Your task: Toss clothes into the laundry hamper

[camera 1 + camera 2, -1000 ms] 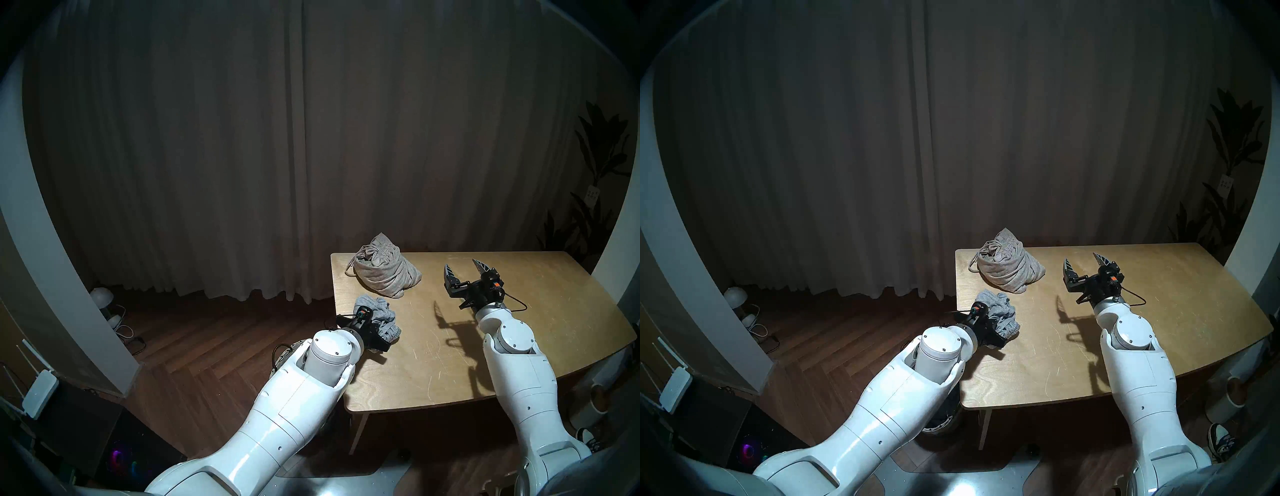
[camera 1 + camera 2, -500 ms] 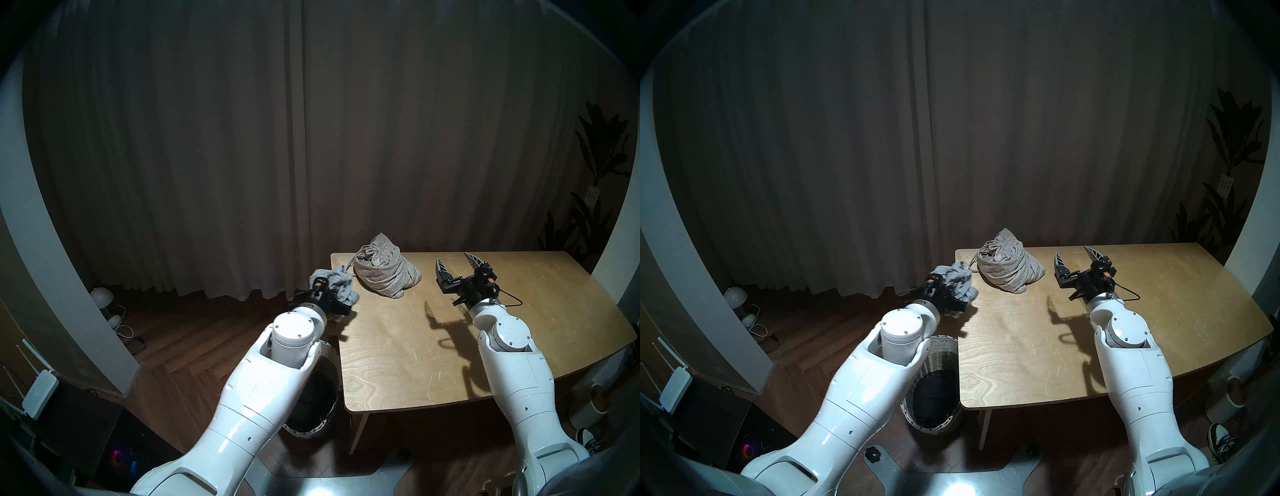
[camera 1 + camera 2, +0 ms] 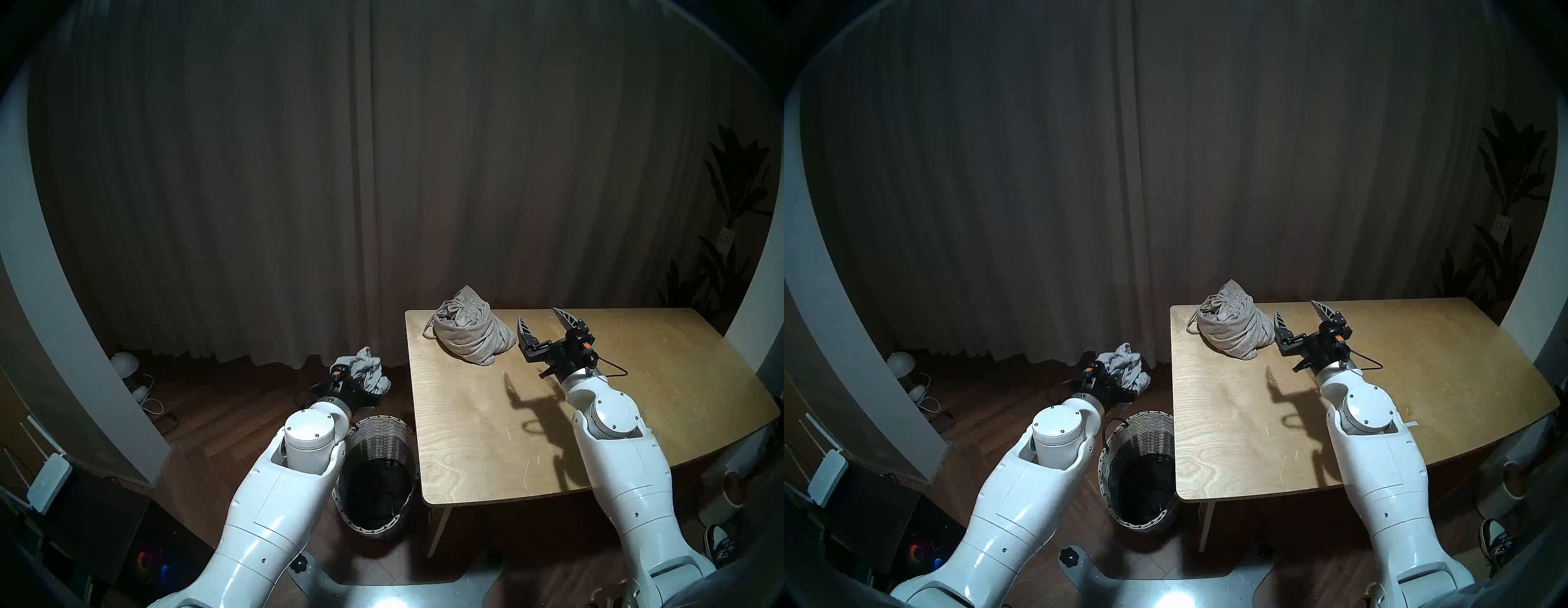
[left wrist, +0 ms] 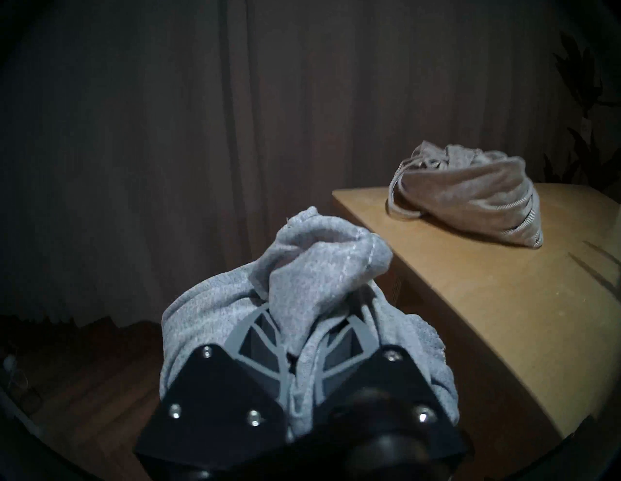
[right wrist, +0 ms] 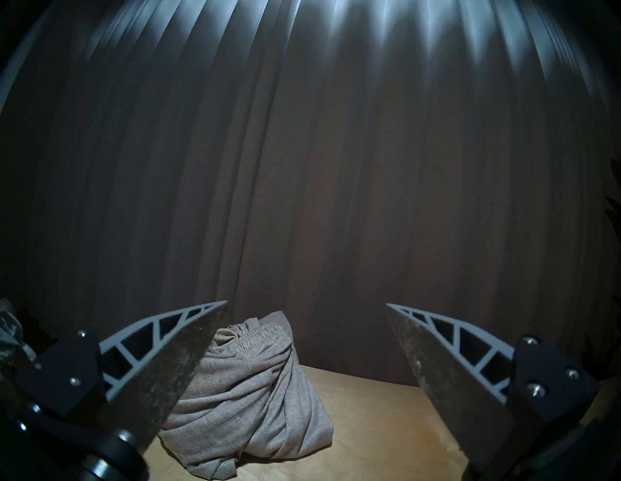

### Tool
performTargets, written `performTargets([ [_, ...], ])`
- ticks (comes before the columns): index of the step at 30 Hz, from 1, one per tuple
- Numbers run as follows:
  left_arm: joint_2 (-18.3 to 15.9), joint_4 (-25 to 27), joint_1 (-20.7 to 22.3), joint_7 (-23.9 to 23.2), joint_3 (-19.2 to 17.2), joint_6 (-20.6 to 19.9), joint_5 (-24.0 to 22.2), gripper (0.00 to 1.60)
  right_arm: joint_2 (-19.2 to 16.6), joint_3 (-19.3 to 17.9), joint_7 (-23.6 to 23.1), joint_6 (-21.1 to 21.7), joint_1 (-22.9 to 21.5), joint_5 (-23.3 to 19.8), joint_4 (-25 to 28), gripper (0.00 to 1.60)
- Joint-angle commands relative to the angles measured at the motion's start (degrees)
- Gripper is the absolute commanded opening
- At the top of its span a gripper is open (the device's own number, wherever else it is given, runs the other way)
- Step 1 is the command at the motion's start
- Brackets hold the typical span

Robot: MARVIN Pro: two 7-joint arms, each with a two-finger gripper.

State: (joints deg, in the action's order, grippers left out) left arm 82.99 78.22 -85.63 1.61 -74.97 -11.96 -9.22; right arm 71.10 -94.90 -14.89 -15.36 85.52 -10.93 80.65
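Left wrist, left fingers clamped on grey garment, right fingers apart.

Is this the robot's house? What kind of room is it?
Probably a room in a home: long curtains over a wooden floor, a wooden table with a garment on it, and a wicker hamper beside it.

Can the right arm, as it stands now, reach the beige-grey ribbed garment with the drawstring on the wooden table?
Probably yes. The right gripper is open and empty, just beside the beige-grey ribbed garment with the drawstring, which lies alone at the far left corner of the wooden table; nothing stands between them.
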Motion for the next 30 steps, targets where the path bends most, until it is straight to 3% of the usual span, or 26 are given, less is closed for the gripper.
performTargets([
  [1, 1.7, -5.9, 5.9, -1.1, -2.0, 2.4, 0.6, 0.0, 0.3, -0.3, 0.7, 0.0, 0.6, 0.1, 2.6, 1.6],
  [11, 4.0, -12.2, 11.3, -2.5, -2.0, 2.3, 1.0, 0.0, 0.7, -0.5, 1.3, 0.4, 0.9, 0.8, 2.6, 1.6],
  [15, 5.3, -12.8, 11.5, -3.3, -1.7, 2.6, 1.8, 0.0, 0.9, -0.4, 1.6, 0.5, 0.7, 1.0, 2.3, 1.6],
  [30, 7.7, -25.9, 19.6, -5.4, -2.0, 3.9, 3.5, 0.0, 1.1, -0.2, 2.0, 0.9, -1.0, 1.8, 0.5, 1.6],
])
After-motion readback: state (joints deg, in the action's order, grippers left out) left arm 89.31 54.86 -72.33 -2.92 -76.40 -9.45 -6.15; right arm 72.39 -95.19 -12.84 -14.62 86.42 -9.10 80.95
